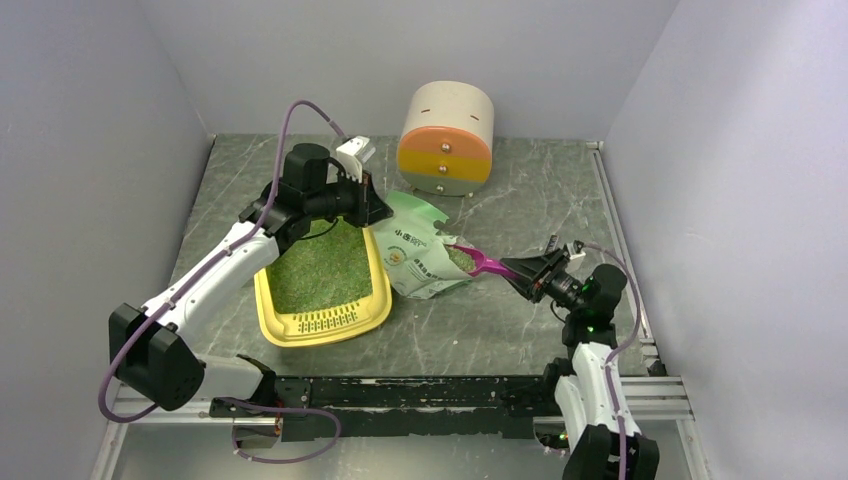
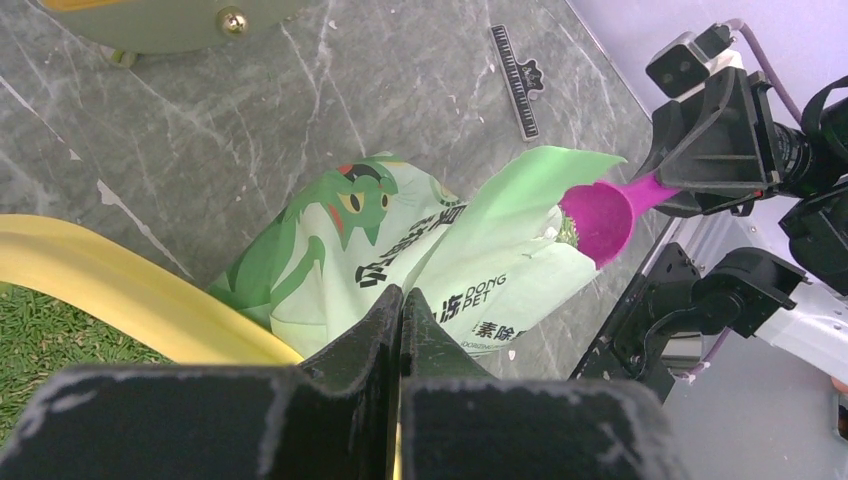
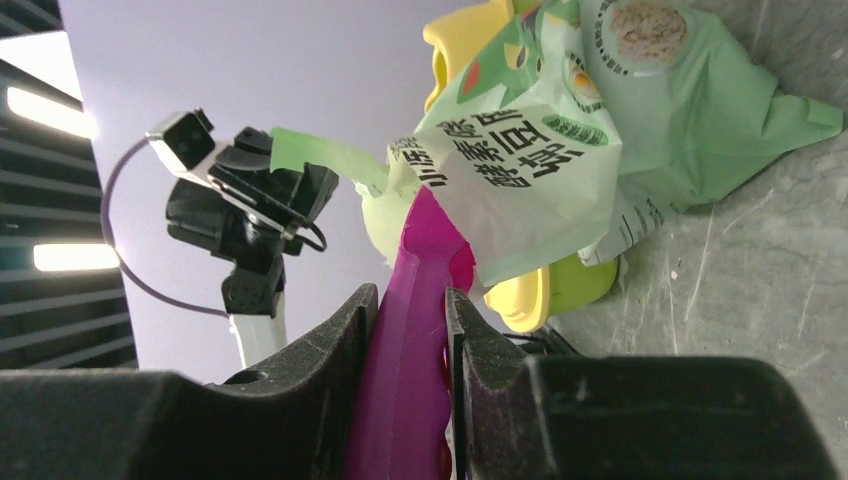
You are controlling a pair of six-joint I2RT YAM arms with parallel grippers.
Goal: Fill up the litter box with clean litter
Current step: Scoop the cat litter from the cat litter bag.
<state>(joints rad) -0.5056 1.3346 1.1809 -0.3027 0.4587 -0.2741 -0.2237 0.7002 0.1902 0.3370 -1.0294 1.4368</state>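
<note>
The yellow litter box (image 1: 300, 330) lies left of centre with a slotted grille at its near end. Greenish-grey litter (image 1: 320, 265) covers its floor. A pale green printed bag (image 1: 420, 260) lies against its right side. My left gripper (image 1: 378, 210) is at the box's far right corner, shut on the bag's upper edge; in the left wrist view the fingertips (image 2: 401, 295) meet over the bag (image 2: 400, 250) and the yellow rim (image 2: 120, 295). My right gripper (image 1: 515, 268) is shut on the handle of a magenta scoop (image 3: 420, 300), whose bowl (image 2: 600, 215) sits in the bag's mouth with granules in it.
A round beige, orange and yellow drawer cabinet (image 1: 447, 140) stands at the back centre. Grey walls close in the table on three sides. A black rail (image 1: 400, 395) runs along the near edge between the arm bases. A small black strip (image 2: 515, 80) lies on the marble top.
</note>
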